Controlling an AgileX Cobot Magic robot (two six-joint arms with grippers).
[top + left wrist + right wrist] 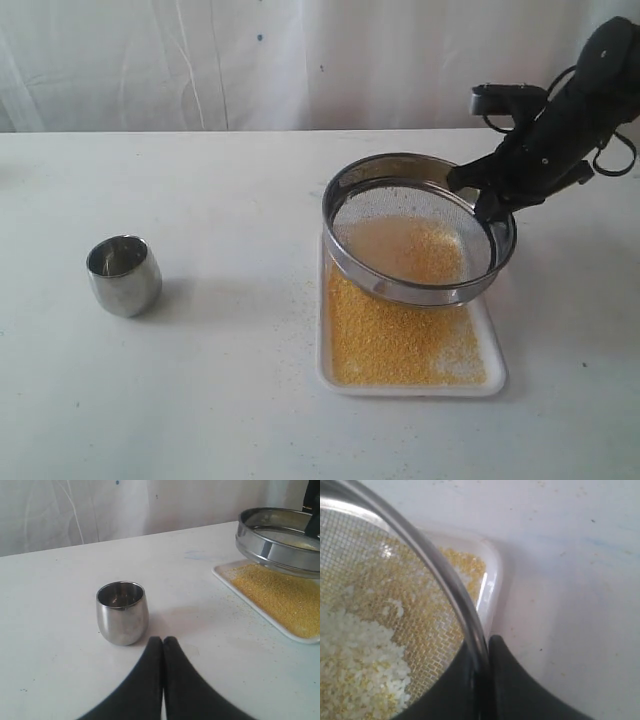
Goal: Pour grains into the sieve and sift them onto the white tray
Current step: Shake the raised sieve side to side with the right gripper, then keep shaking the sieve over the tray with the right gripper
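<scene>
Exterior: sifting far along. Golden grains (400,340) thick across the white tray (410,386); thin patch left in the sieve (400,288), held tilted just above the tray's far end by the right gripper (486,198), clamped on its rim. Steel cup (124,275) well apart, apparently empty.

Left wrist: left gripper (163,647) pinched shut on nothing, just short of the cup.

Right wrist: rim squeezed between dark fingers (520,690); paler coarse bits left on the mesh beside them.
</scene>
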